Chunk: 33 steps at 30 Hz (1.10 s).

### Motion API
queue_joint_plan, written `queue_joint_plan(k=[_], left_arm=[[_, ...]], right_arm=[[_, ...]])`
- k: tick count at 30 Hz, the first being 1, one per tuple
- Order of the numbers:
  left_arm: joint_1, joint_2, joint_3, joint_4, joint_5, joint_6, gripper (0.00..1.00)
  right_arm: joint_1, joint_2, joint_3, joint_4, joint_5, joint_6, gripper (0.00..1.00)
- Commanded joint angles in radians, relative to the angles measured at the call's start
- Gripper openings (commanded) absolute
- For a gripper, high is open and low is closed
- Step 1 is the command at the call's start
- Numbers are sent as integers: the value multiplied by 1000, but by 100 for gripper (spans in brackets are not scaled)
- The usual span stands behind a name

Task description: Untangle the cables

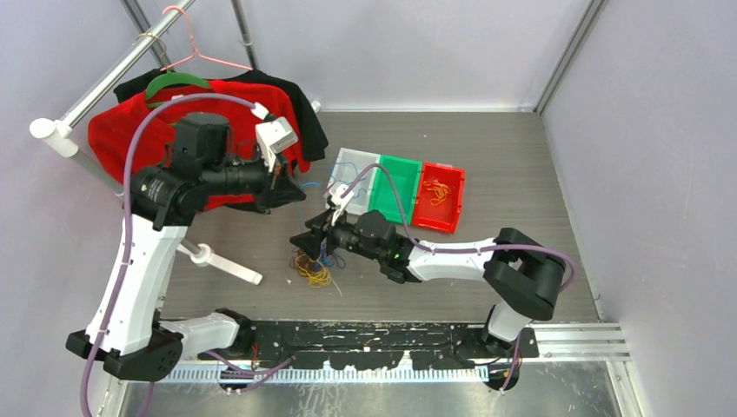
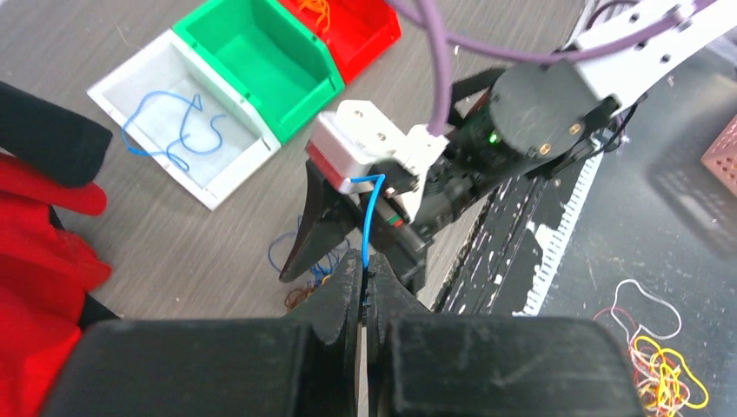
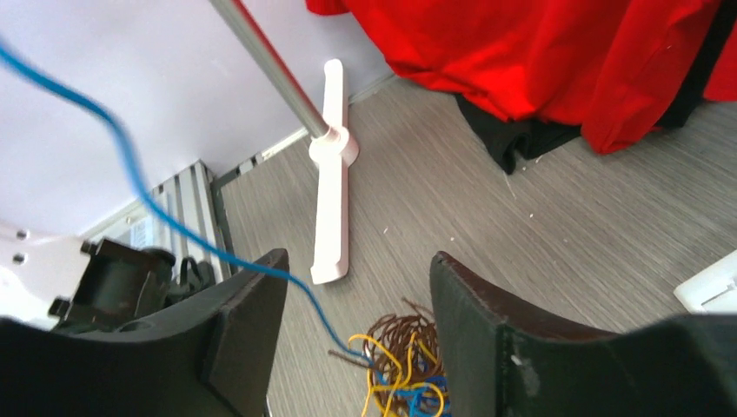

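Each arm [image 1: 139, 269] has white links, black joints and a purple cable [image 1: 129, 174]; left gripper [image 2: 363, 278] and right gripper [image 3: 356, 269] are black

We see pale lilac-grey walls [image 1: 391, 43] on three sides of a grey wood-grain worktop [image 1: 513, 148], all evenly lit. At the far left, a metal clothes rail [image 1: 109, 78] on a white foot [image 1: 222, 263] carries a red garment [image 1: 117, 130] and a black garment [image 1: 304, 113]. A silver slotted rail [image 1: 574, 339] runs along the near edge.

A white bin [image 1: 358, 155], green bin [image 1: 407, 178] and red bin [image 1: 437, 221] line up ahead of the jaws of the left gripper [image 1: 300, 193]; a red garment [image 1: 117, 130] hangs behind them.
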Motion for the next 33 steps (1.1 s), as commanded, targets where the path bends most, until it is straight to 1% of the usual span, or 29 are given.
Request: queue_joint_plan(k=[1,5,8,12,15,19,23,29,33], left_arm=[[-2,6,111,22,45,-56,0],[-2,12,215,38,56,-73,0],[-3,13,276,80,73,-95,0],[-2,-3,310,175,89,-119,0],[-2,-22,310,247,66,-126,0],[-2,-56,283,390,-32,-136,0],[-2,-94,247,599,-193,-103,0],[-3,-117,239,906,-375,-76,0],[-2,-101,281,1040,-443,-65,0]], right_arm=[[6,37,54,141,98,17,62],[6,67,34,152,114,34,56],[6,95,12,157,120,41,53],[6,116,-41,182,132,52,53],[6,123,-120,212,161,58,52],[5,128,-230,260,194,60,53],[6,127,-311,295,222,58,56],[8,140,-339,301,223,59,59],[12,153,-345,313,224,63,61]])
